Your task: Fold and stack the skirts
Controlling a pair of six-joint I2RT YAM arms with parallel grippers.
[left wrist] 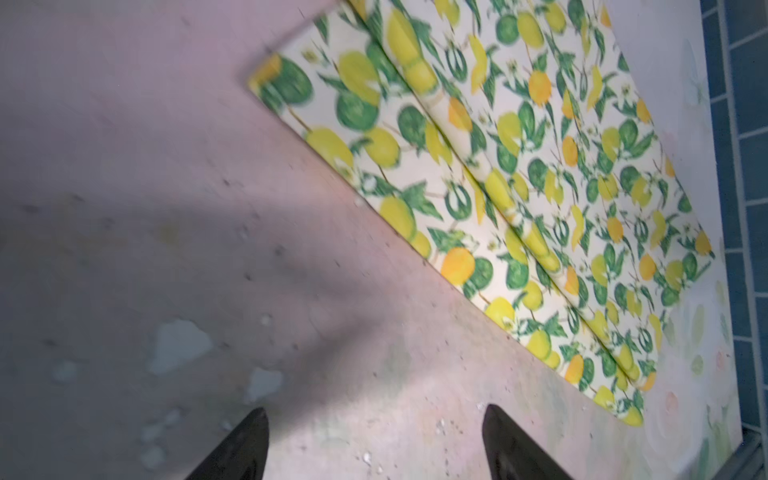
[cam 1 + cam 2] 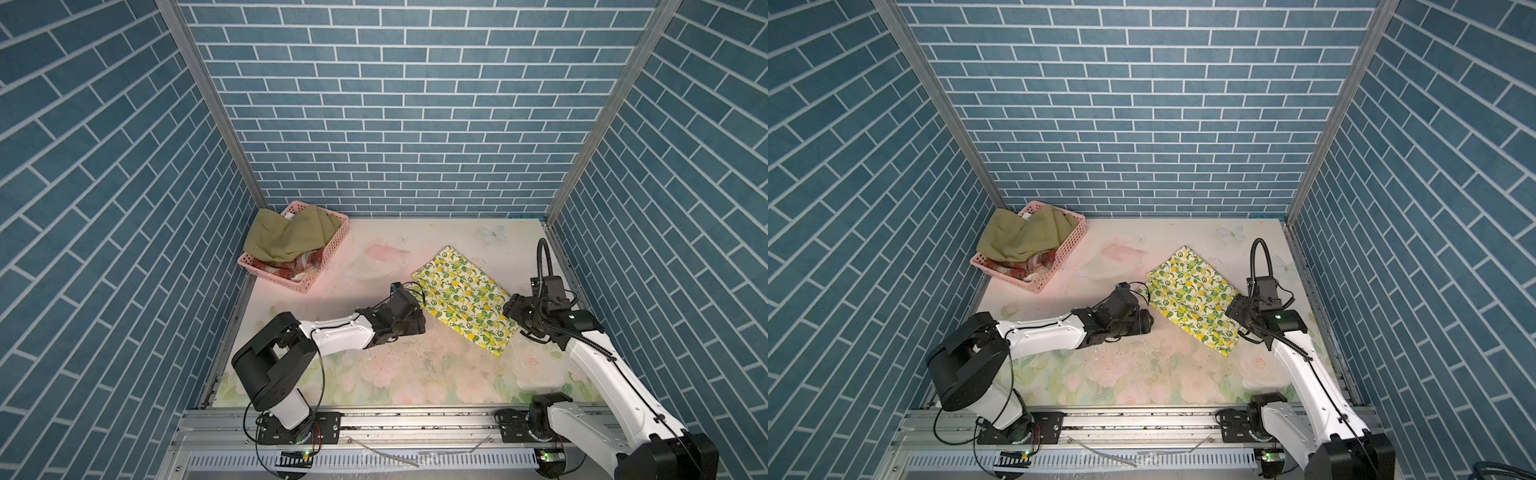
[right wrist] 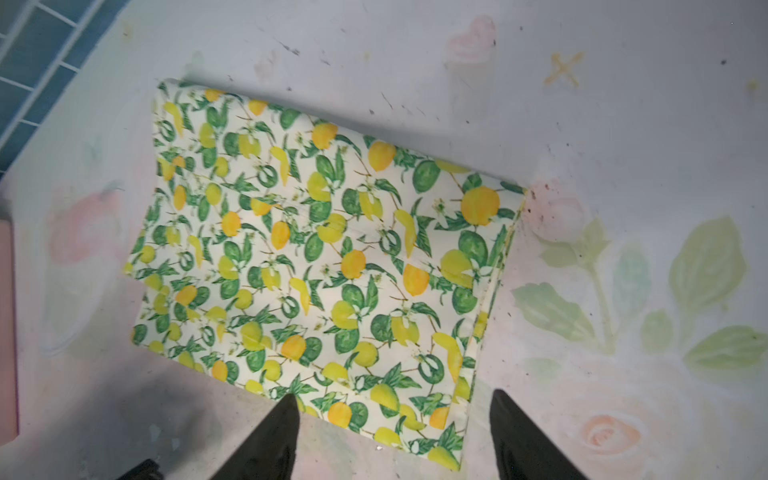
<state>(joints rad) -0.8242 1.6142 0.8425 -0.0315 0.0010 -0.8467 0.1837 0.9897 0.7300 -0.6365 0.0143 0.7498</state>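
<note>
Lemon-print white cloth skirt (image 2: pixel 461 299) lies folded flat toward the right of the rose-printed table covering (image 2: pixel 374 374), probably as the stack's base. Your left gripper (image 1: pixel 374 415) and right gripper (image 3: pixel 395 399) flank it, jaws apart and empty. The plain olive green skirt (image 2: pixel 291 241) drapes over the pink perforated plastic basket (image 2: pixel 328 251).

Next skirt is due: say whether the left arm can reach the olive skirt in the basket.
Probably yes. The left gripper is open and empty; the olive skirt lies topmost, draped over the basket rim, and nothing stands between.
</note>
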